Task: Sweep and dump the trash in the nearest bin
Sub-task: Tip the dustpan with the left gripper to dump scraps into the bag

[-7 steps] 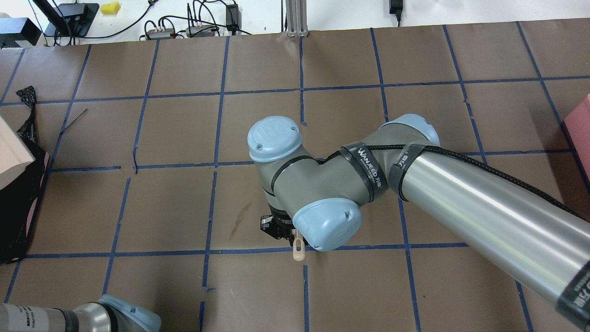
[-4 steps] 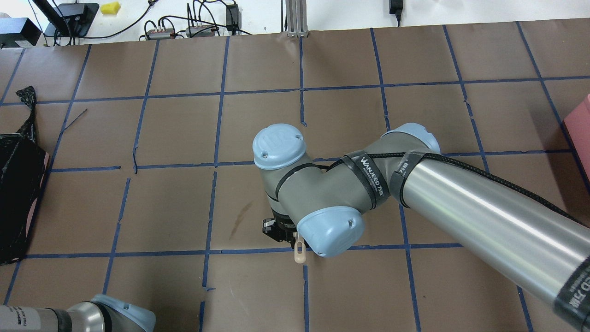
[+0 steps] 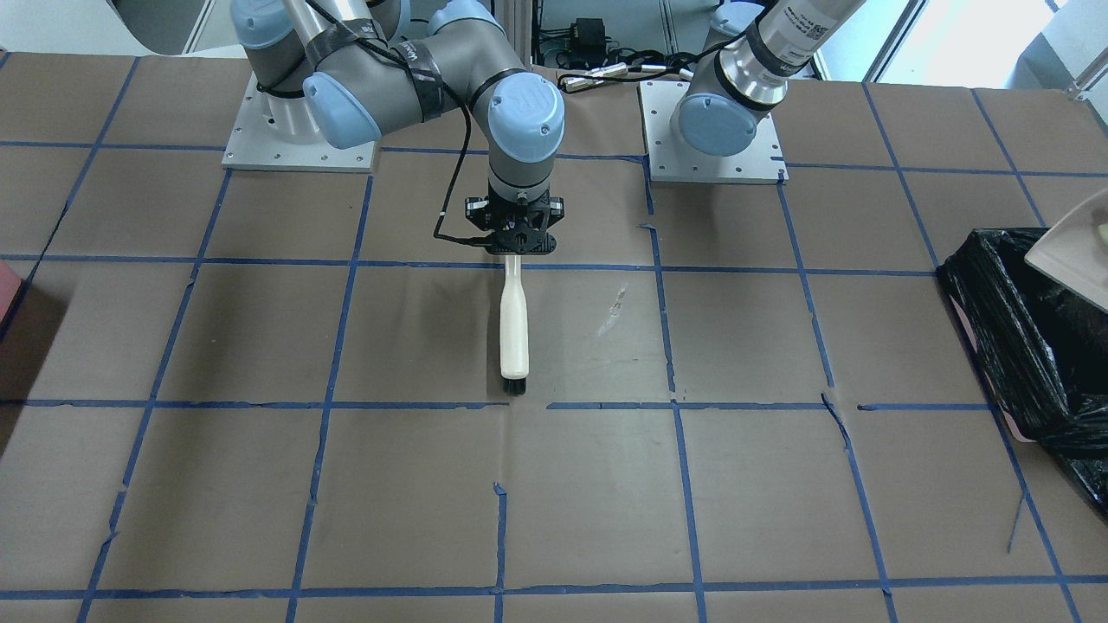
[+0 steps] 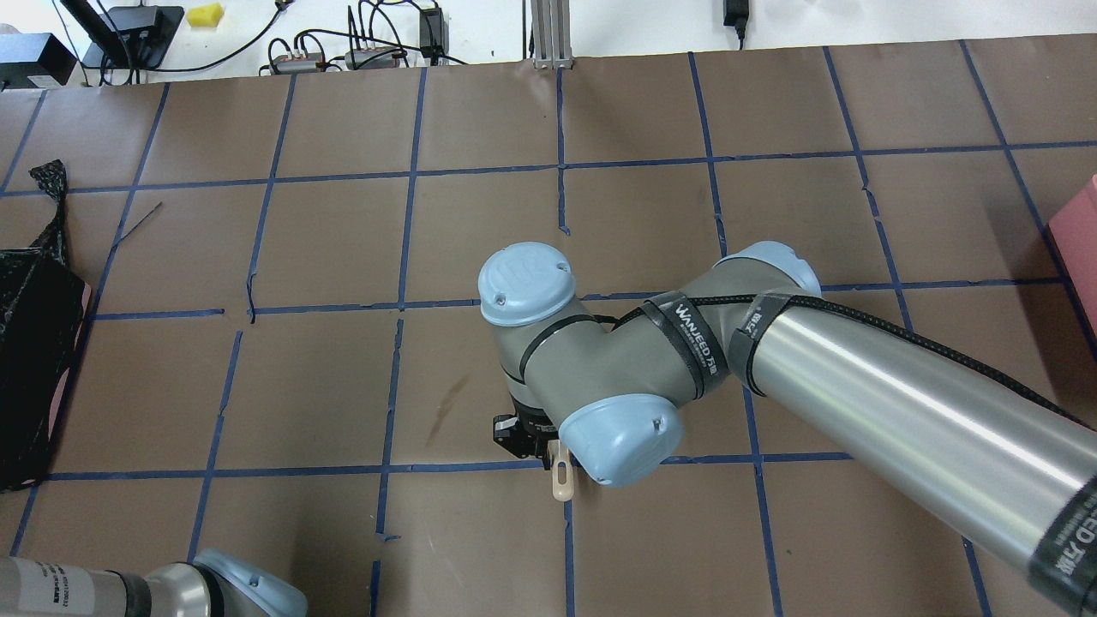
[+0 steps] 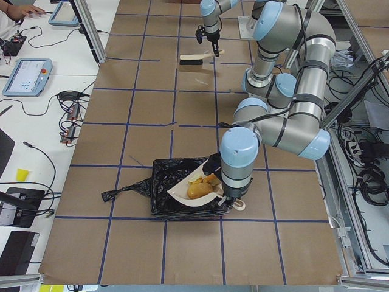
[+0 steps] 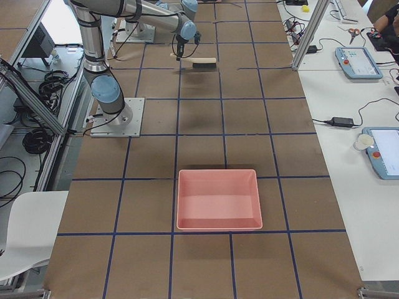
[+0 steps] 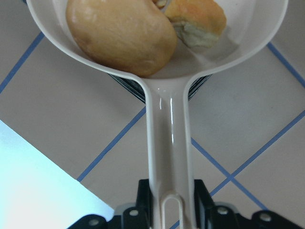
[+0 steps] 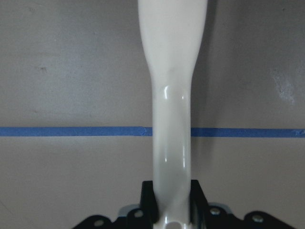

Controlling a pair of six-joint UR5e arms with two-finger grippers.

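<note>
Exterior left view: the pan [image 5: 179,193], pinched by the left jaws, holds the trash [image 5: 197,190] over the black-lined bin [image 5: 159,185] at the counter's [image 3: 260,484] left end. The right jaws pinch a brush [image 3: 514,324]. The right arm's strap [image 4: 696,324] reads WANJEED.

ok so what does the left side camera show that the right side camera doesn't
Only the left side view shows the dustpan carrying scraps over the black-lined bin. Only the right side view shows the pink tub. Both show the brush held above the table by the right gripper.
</note>
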